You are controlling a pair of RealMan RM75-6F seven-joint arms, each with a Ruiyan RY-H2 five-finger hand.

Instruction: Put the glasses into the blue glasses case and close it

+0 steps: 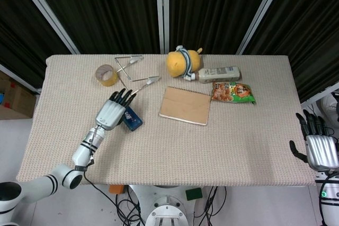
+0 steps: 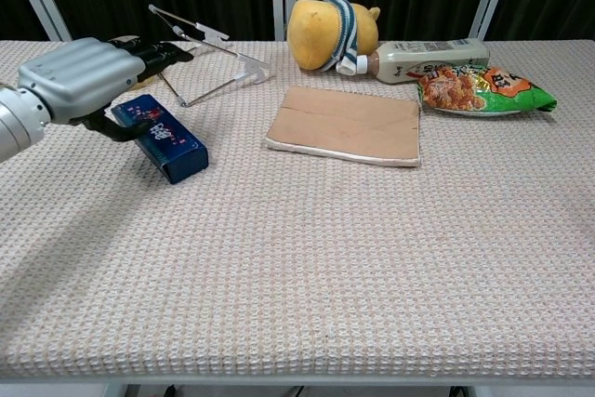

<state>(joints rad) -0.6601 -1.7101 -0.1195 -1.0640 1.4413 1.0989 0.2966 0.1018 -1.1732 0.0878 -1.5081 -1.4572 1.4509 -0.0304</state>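
Observation:
The blue glasses case [image 1: 132,118] [image 2: 164,138] lies on the table left of centre with its lid down. No glasses show in either view. My left hand [image 1: 112,112] [image 2: 82,81] hovers over the case's left end, its fingers [image 2: 158,53] stretched out past it toward the wire stand and its thumb curved beside the case. The fingers are not wrapped around the case. My right hand [image 1: 320,151] hangs at the table's right edge with fingers apart and nothing in it; only the head view shows it.
A tape roll [image 1: 107,74] and a wire stand [image 1: 132,75] [image 2: 209,62] sit behind the case. A brown notebook [image 1: 185,105] [image 2: 344,125] lies at centre. Behind it are a yellow plush [image 1: 183,62] [image 2: 330,34], a bottle [image 1: 220,72] [image 2: 428,58] and a snack bag [image 1: 233,92] [image 2: 483,88].

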